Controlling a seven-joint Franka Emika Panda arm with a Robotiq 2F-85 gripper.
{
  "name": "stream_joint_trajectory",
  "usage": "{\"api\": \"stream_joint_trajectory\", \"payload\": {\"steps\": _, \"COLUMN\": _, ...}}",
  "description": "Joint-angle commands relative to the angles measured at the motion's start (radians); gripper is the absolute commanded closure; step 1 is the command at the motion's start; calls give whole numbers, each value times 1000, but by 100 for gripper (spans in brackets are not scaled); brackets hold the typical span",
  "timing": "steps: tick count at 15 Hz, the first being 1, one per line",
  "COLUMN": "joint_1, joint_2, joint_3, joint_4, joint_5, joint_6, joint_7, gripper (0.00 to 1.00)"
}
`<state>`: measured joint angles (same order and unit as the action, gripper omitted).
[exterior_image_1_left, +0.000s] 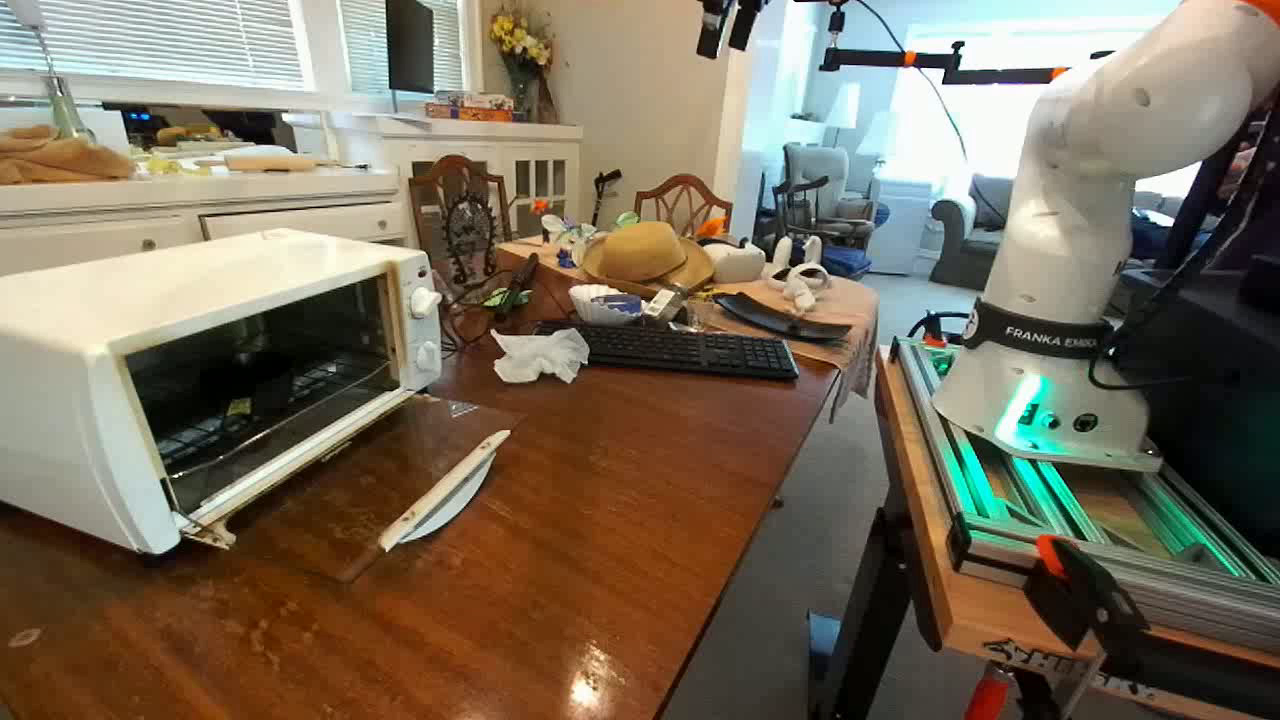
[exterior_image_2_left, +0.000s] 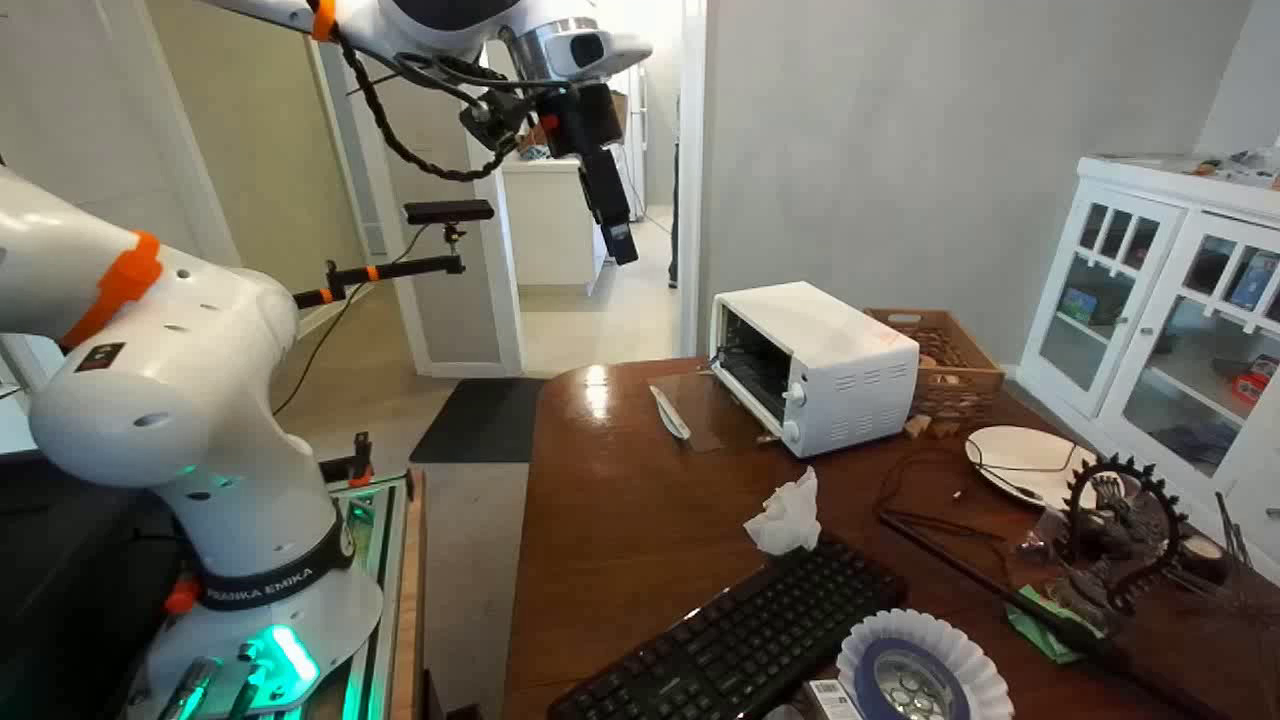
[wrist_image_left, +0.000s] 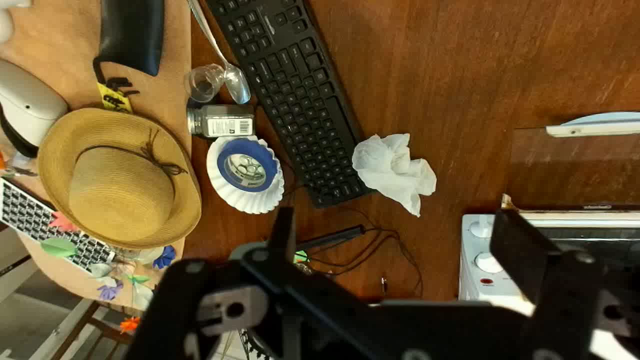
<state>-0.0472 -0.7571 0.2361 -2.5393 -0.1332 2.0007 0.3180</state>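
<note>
Tissue (wrist_image_left: 392, 168), white and crumpled, lies on the wooden table (wrist_image_left: 450, 65), one edge appearing to overlap the keyboard (wrist_image_left: 300, 105); it seems nearest to my gripper (wrist_image_left: 396, 232), whose fingers stand wide apart with nothing between. From the left in the wrist view, I see a straw hat (wrist_image_left: 120, 195) resting on its brim, probably to keep its shape. Next, a fluted white cup (wrist_image_left: 240, 202) holds a blue ring (wrist_image_left: 245, 146), I think against sliding. Rightmost, the oven (wrist_image_left: 474, 272) stands with its door (wrist_image_left: 580, 165) lowered; I suppose it opens downward. In an exterior view I can look in at the wire rack (exterior_image_1_left: 205, 440), hidden from the wrist view. Only an exterior view shows me the wicker basket (exterior_image_2_left: 960, 398) behind the oven.
</note>
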Motion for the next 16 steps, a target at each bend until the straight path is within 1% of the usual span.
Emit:
{"api": "stream_joint_trajectory", "payload": {"steps": 1, "joint_1": 15, "joint_2": 3, "joint_3": -11, "joint_4": 3, "joint_5": -10, "joint_6": -4, "joint_7": 8, "gripper": 0}}
{"api": "stream_joint_trajectory", "payload": {"steps": 8, "joint_1": 14, "joint_2": 1, "joint_3": -13, "joint_4": 1, "joint_5": -11, "joint_6": -1, "joint_7": 8, "gripper": 0}}
{"api": "stream_joint_trajectory", "payload": {"steps": 9, "joint_1": 4, "joint_2": 1, "joint_3": -15, "joint_4": 2, "joint_5": -19, "joint_6": 10, "joint_7": 16, "gripper": 0}}
{"api": "stream_joint_trajectory", "payload": {"steps": 13, "joint_1": -32, "joint_2": 35, "joint_3": -93, "joint_4": 27, "joint_5": -13, "joint_6": 1, "joint_7": -5, "gripper": 0}}
{"api": "stream_joint_trajectory", "payload": {"steps": 16, "joint_1": -46, "joint_2": 64, "joint_3": -176, "joint_4": 42, "joint_5": 5, "joint_6": -6, "joint_7": -60, "gripper": 0}}
